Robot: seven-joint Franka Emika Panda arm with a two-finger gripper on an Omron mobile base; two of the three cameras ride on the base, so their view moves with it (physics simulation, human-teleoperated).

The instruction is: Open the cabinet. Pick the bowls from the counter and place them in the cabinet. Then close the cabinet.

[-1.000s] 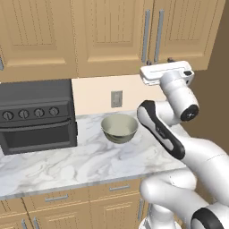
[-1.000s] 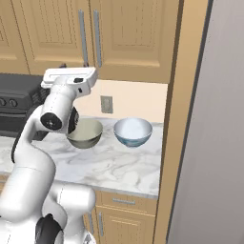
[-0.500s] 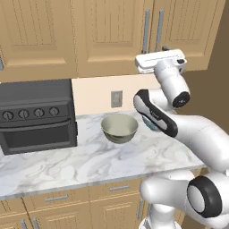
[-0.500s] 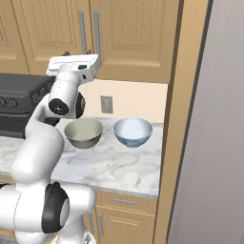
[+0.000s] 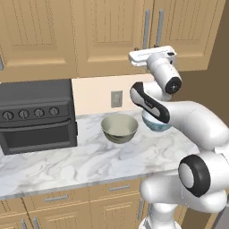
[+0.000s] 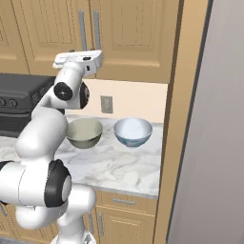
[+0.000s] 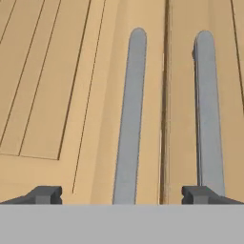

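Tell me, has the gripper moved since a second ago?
Yes. The gripper has risen from below the cabinet doors' bottom edge up to the handles' lower ends.

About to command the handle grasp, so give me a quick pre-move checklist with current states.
1. Light-oak wall cabinet doors both shut: ok.
2. Hand open: ok.
3. Left silver bar handle between the fingertips: ok.
4. Right silver bar handle outside the fingertips: cannot tell, it lines up with one tip.
5. Olive-grey bowl and white blue-patterned bowl waiting on the white marble counter: ok.
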